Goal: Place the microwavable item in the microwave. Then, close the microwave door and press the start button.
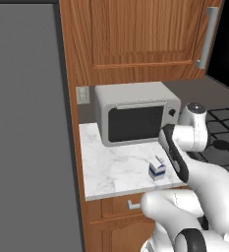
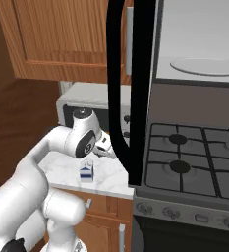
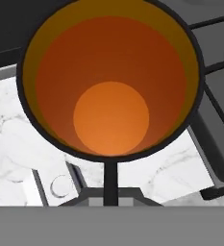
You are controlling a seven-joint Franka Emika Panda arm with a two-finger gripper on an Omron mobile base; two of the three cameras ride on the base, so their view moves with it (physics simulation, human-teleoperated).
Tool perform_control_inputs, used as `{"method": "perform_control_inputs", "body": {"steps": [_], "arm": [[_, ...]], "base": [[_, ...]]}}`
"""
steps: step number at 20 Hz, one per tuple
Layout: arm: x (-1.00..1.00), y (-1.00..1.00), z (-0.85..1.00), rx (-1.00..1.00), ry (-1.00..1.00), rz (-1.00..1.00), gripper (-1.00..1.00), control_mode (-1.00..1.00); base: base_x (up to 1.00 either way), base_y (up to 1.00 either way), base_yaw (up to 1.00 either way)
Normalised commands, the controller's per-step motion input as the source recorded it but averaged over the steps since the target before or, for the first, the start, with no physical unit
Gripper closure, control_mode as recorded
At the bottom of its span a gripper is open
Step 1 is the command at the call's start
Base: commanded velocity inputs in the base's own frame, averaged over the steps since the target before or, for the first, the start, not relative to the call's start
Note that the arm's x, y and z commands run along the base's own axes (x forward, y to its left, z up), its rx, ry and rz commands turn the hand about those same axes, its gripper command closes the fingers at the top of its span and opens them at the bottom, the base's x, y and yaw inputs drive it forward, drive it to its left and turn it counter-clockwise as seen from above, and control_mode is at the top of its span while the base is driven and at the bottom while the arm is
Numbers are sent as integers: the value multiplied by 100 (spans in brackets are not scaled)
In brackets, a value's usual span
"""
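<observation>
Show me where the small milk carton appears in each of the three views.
Left base view: milk carton right of centre, near the marble counter's front edge.
Right base view: carton left of centre, lower half.
Hand view: carton bottom left, seen from above, below the black cup.
Shared landmark: the marble counter.

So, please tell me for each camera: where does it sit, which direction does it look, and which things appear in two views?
Left base view: behind the arm on its left, looking forward and down at the marble counter, the silver-grey oven and the milk carton; the white arm rises at lower right.
Right base view: behind on the right, facing the stove and the open microwave door; the arm rises at lower left.
Hand view: on the hand, looking down into the cup that the end effector is shut on.
Shared: carton, counter, stove.
</observation>
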Motion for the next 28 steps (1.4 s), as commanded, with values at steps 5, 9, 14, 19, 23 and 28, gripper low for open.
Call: {"method": "perform_control_inputs", "body": {"steps": [5, 9, 14, 19, 23, 28], "arm": [[-49, 31, 74, 0, 8, 0, 100, -100], [-63, 15, 65, 0, 2, 1, 100, -100], [-71, 35, 33, 0, 0, 8, 100, -100], [-23, 72, -12, -6, 8, 7, 100, -100], [-5, 39, -13, -3, 6, 7, 100, -100], [-22, 8, -15, -1, -1, 0, 100, -100]], "base": [[0, 0, 0], [0, 0, 0], [0, 0, 0], [0, 0, 0], [0, 0, 0], [0, 0, 0]]}}
